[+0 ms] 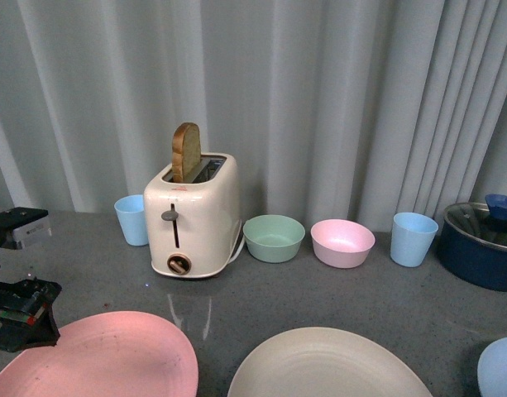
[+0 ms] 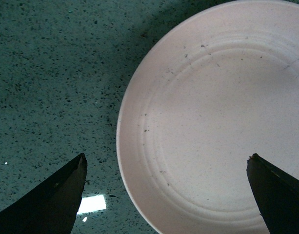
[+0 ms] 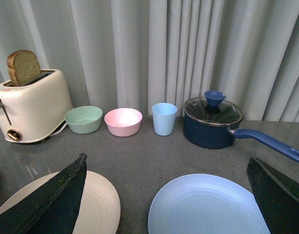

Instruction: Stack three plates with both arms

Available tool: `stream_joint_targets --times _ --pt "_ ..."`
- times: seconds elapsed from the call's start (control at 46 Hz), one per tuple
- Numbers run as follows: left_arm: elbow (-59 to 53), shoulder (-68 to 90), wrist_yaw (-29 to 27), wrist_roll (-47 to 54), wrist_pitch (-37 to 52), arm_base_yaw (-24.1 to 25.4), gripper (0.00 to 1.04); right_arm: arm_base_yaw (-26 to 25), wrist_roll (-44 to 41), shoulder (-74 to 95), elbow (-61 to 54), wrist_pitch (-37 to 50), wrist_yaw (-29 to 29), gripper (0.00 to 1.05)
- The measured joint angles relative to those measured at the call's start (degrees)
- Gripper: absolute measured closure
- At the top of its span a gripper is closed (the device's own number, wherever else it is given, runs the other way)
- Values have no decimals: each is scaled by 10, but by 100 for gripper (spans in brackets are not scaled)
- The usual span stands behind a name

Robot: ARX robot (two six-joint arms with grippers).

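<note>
Three plates lie apart along the near edge of the grey table. The pink plate is at the near left, the cream-beige plate in the middle, the light blue plate at the near right, cut off by the frame. My left gripper is open above the pink plate's edge, one finger over the table, one over the plate. The left arm shows at the left edge. My right gripper is open in front of the light blue plate, with the cream-beige plate beside it.
A cream toaster with a bread slice stands behind the plates. Along the back are a blue cup, a green bowl, a pink bowl, another blue cup and a dark blue lidded pot. A curtain hangs behind.
</note>
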Motion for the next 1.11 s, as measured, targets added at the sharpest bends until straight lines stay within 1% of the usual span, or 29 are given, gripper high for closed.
stream_joint_targets --times 0.065,0.152,0.347,0.63,0.89,1.108 --pt "12 7 20 -1 -25 15 7 0 0 0 0 0 0 7" --pt "14 24 30 -7 -39 33 7 0 0 0 0 0 0 7" --pt "20 56 26 -14 -38 48 7 0 0 0 0 0 0 7" --pt "42 78 4 -15 -18 35 7 0 0 0 0 0 0 7" --pt "51 99 -10 -13 -19 35 7 0 0 0 0 0 0 7" --pt "50 110 -22 -11 -1 31 7 0 0 0 0 0 0 7"
